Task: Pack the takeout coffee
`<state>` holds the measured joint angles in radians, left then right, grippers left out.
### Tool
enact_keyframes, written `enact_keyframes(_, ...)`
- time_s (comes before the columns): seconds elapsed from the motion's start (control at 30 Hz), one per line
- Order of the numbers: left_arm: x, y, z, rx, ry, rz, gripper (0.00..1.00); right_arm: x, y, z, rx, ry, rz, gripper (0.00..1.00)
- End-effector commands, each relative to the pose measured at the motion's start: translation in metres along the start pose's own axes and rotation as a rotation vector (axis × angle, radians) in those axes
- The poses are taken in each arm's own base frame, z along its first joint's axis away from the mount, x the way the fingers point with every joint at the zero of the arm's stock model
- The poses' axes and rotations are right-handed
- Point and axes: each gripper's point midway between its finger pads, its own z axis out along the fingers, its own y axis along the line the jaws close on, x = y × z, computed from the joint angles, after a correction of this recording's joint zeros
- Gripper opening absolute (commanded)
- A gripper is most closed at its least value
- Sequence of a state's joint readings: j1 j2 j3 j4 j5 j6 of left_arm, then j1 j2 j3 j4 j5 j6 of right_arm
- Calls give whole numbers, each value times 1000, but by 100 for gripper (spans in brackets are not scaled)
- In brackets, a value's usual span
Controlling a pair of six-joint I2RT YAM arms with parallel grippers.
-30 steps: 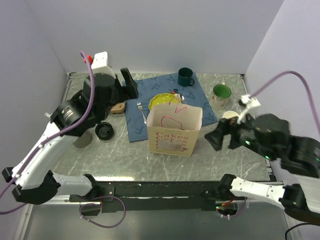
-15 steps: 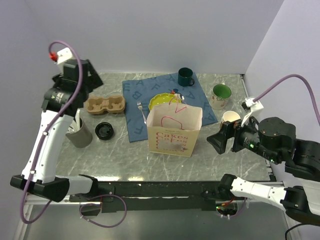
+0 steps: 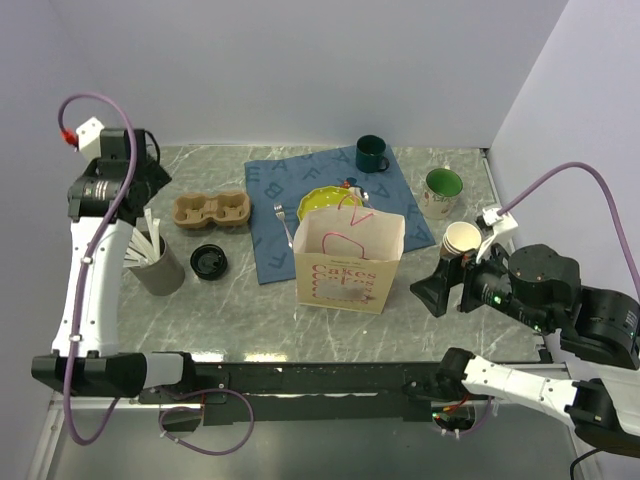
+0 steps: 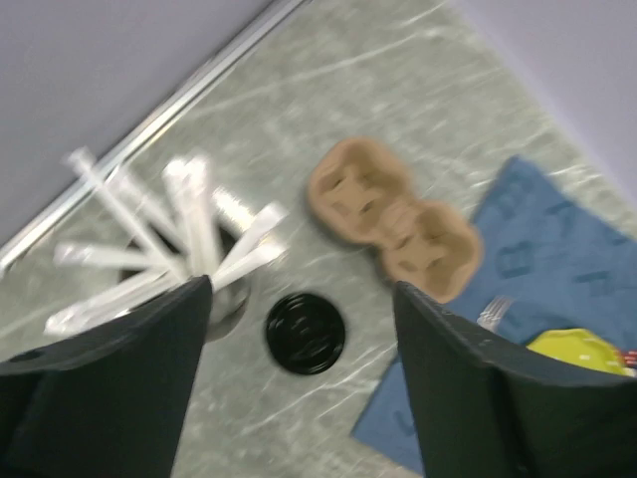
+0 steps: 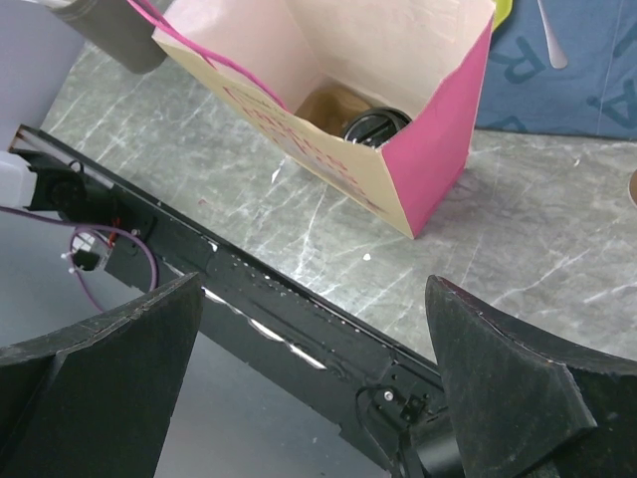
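The takeout coffee (image 5: 376, 126) stands inside the pink-and-cream paper bag (image 5: 428, 149); only its black lid shows, down at the bag's bottom. In the top view the bag (image 3: 348, 262) stands upright mid-table and hides the cup. My left gripper (image 3: 148, 172) hangs high at the back left, open and empty (image 4: 302, 289), looking down on a loose black lid (image 4: 305, 333). My right gripper (image 3: 438, 285) hovers to the right of the bag, open with nothing between its fingers (image 5: 313, 282).
A brown two-cup carrier (image 3: 210, 210) and a grey cup of white straws (image 3: 155, 265) sit at the left by the loose lid (image 3: 209, 261). On the blue mat (image 3: 270, 250) are a yellow plate (image 3: 328, 200) and a fork. Two green mugs (image 3: 372, 153) (image 3: 443, 188) and stacked tan cups (image 3: 460, 240) stand at the right.
My left arm has swung back and to the left, away from the carrier, and come down toward the back left corner. The right gripper has lowered slightly beside the bag.
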<state>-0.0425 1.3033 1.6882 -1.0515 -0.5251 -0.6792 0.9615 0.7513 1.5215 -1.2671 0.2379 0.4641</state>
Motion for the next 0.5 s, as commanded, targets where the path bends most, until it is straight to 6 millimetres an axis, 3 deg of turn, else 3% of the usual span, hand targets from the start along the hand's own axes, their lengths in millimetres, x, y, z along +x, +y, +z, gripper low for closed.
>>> enact_keyframes(0.0, 26, 25, 7, -29, 71, -59, 74, 4, 0, 1, -26, -26, 17, 99)
enact_keyframes(0.07, 44, 30, 26, -71, 117, -30, 69, 8, 0, 1, -32, -22, 25, 98)
enact_keyframes(0.13, 49, 39, 40, -121, 136, -28, 64, 12, 2, 2, -45, -12, 39, 98)
enact_keyframes(0.17, 49, 47, 50, -156, 144, -41, 59, 13, 4, 2, -58, -13, 53, 98)
enact_keyframes(0.27, 44, 55, 64, -190, 136, -55, 57, 18, 10, 5, -93, -1, 62, 98)
enact_keyframes(0.37, 37, 70, 74, -252, 119, -61, 57, 26, 10, 8, -93, 25, 61, 98)
enact_keyframes(0.47, 42, 79, 79, -275, 148, -82, 53, 28, 7, 8, -82, 29, 56, 98)
